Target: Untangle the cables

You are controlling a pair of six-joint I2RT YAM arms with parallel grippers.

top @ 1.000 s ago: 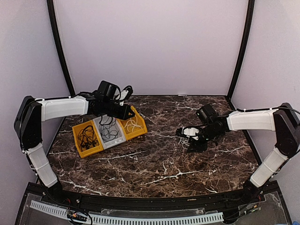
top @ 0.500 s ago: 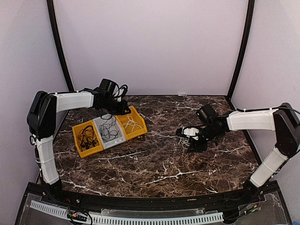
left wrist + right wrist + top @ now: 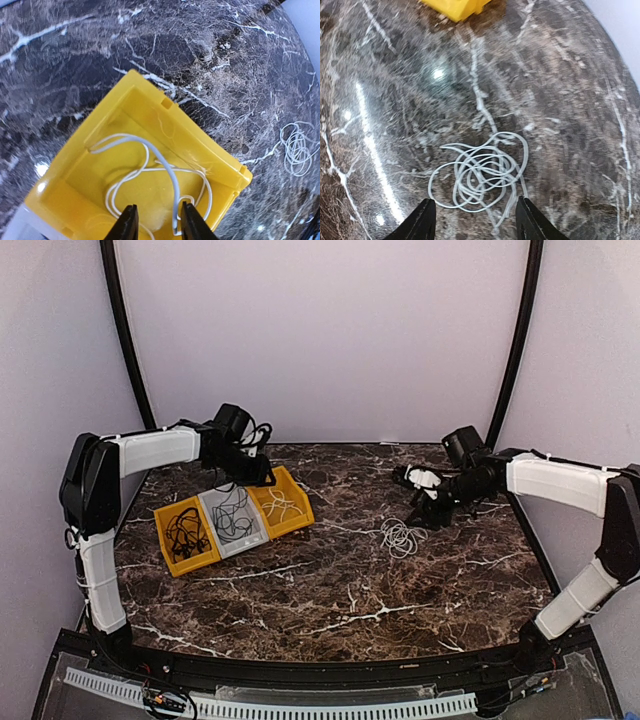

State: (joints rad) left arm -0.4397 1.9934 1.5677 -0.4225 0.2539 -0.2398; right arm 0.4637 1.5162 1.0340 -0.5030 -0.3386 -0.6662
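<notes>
- The loose coil of thin white cable (image 3: 480, 177) lies flat on the dark marbled tabletop (image 3: 330, 590). It sits directly below and just ahead of the right gripper (image 3: 474, 210), on the side toward the tabletop's middle.
- The right gripper's fingers are spread wide with nothing between them, and they hang above the coil without touching it.
- The coil is roughly round, so I judge that no long axis dictates the wrist angle. A straight descent onto the bundled strands looks enough.
- The right arm is much the nearer. The left gripper (image 3: 158, 212) is well apart, over the yellow plastic bin (image 3: 200, 145).
- The left gripper's fingers stand slightly apart. A pale cable (image 3: 172, 185) from that bin's loops runs between them, close to one finger and not pinched.
</notes>
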